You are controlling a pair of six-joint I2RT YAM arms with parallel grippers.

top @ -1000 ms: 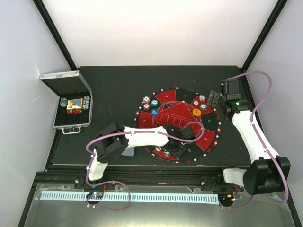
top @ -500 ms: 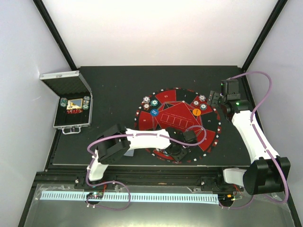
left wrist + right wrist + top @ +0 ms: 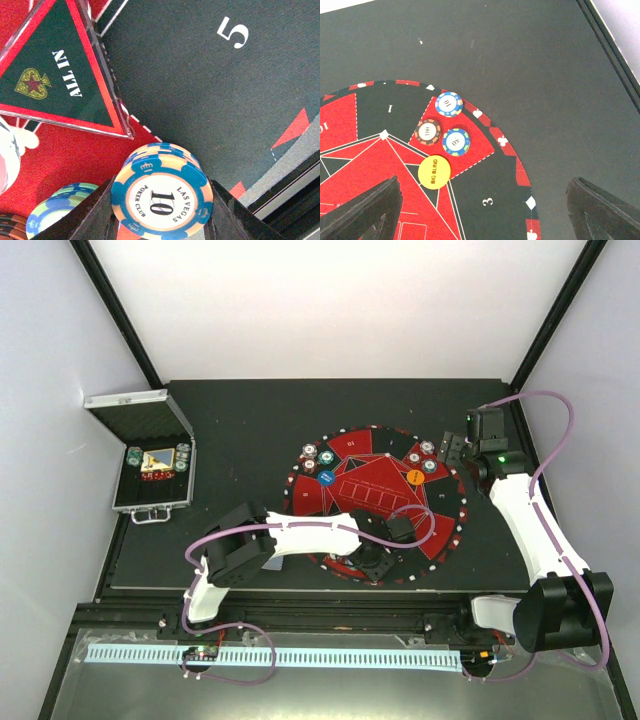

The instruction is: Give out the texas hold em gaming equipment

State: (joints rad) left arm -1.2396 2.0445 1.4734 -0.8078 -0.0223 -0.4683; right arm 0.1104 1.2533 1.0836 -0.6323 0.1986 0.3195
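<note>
A short stack of blue-and-cream "10" poker chips (image 3: 161, 200) sits between the fingers of my left gripper (image 3: 161, 222), which is shut on it over the near edge of the round mat (image 3: 345, 485). In the top view that gripper (image 3: 372, 562) is low on the mat. A green-blue chip stack (image 3: 60, 212) lies just left of it on a red field. My right gripper (image 3: 455, 450) hangs open above the mat's far right edge. Below it lie three chip stacks (image 3: 449, 104) and a yellow "BIG BLIND" disc (image 3: 434, 171). More chips (image 3: 315, 455) and a blue disc (image 3: 324, 478) lie at the mat's left.
A clear triangular "ALL IN" plaque (image 3: 55, 85) lies on the mat close to the held chips. An open silver case (image 3: 152, 465) with chips in its foam stands at the table's far left. The left arm's cable (image 3: 400, 525) loops over the mat.
My left arm has reached a little further right along the mat's near edge with the chips, then held still. The right arm has not moved.
</note>
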